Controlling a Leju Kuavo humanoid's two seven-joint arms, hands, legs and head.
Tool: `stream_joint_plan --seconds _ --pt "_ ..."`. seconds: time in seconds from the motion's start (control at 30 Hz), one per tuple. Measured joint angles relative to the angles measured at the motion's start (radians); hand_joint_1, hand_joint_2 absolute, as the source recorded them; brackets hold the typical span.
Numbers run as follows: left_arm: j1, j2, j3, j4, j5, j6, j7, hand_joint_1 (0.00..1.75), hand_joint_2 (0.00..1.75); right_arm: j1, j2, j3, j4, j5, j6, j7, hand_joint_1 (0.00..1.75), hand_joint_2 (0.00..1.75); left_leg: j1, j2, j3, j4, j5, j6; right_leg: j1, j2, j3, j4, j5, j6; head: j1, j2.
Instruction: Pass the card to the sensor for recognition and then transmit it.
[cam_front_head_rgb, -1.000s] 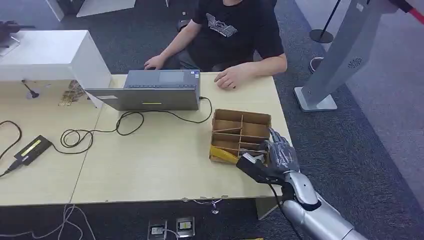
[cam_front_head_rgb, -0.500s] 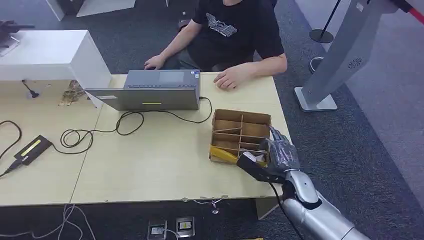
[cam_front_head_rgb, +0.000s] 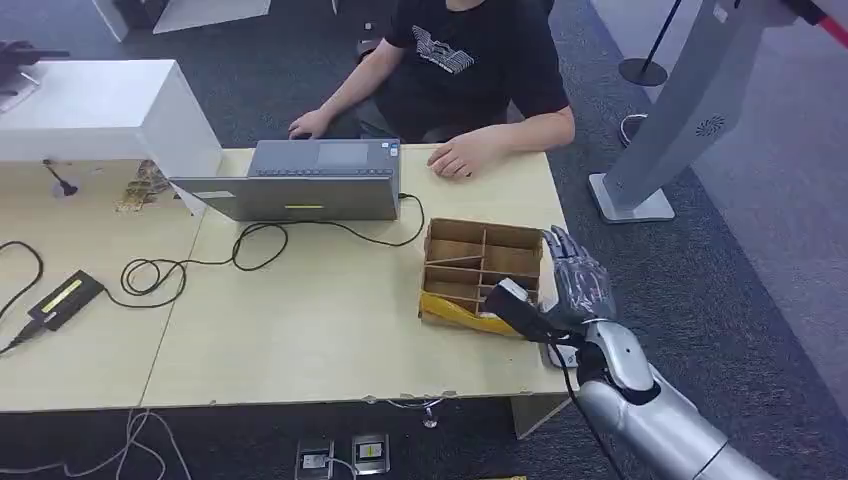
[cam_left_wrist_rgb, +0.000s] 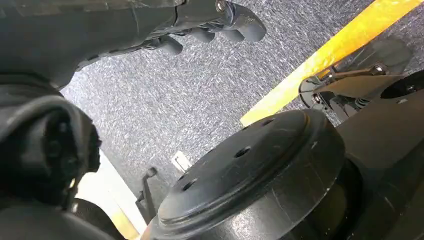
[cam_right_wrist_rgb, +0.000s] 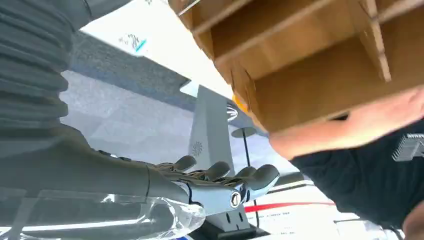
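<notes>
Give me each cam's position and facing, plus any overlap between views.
Head view: high on the body, looking forward and down at the table, cardboard box and a seated person; right hand shows beside the box.
Left wrist view: on the hanging arm, facing grey carpet; left hand shows.
Right wrist view: behind the right hand, facing the box.
Head and right wrist views share box, right hand, person.

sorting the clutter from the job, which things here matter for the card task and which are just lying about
For the job:
- right hand
- cardboard divider box

Lying about:
- laptop
- black cable
- power adapter
- white box
</notes>
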Motion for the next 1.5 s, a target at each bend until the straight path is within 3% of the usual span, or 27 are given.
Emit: stream_joint_plan --seconds 0.3,0.7,1.17,1.5 --pt "0.001 0.000 0.000 0.000 0.009 0.000 -0.002 0.00 0.00 -0.001 -0.016 -0.003 -0.096 0.041 0.109 0.021 0.00 1.75 0.000 0.000 0.000 0.000 0.000 0.000 0.000 0.001 0.000 0.000 0.000 0.000 0.000 0.000" --pt "0.005 0.000 0.000 -0.002 0.018 0.000 -0.003 0.00 0.00 0.005 -0.026 0.037 -0.155 0.034 0.157 0.029 0.00 1.75 0.000 0.000 0.000 0.000 0.000 0.000 0.000 0.001 0.000 0.000 0.000 0.000 0.000 0.000" --pt "-0.016 -0.003 0.000 -0.005 0.006 0.000 -0.005 0.00 0.00 0.006 -0.020 0.073 -0.133 -0.003 0.115 -0.010 0.00 1.75 0.000 -0.001 -0.001 0.000 0.000 0.000 0.000 0.001 0.000 0.000 0.000 0.000 0.000 0.000" --pt "-0.103 -0.018 0.000 -0.058 -0.073 0.000 0.063 0.00 0.00 0.004 0.005 0.099 -0.058 0.022 0.063 0.003 0.00 1.75 0.000 -0.002 -0.001 0.000 0.000 0.000 0.000 0.000 0.000 0.000 0.000 0.000 0.000 0.000"
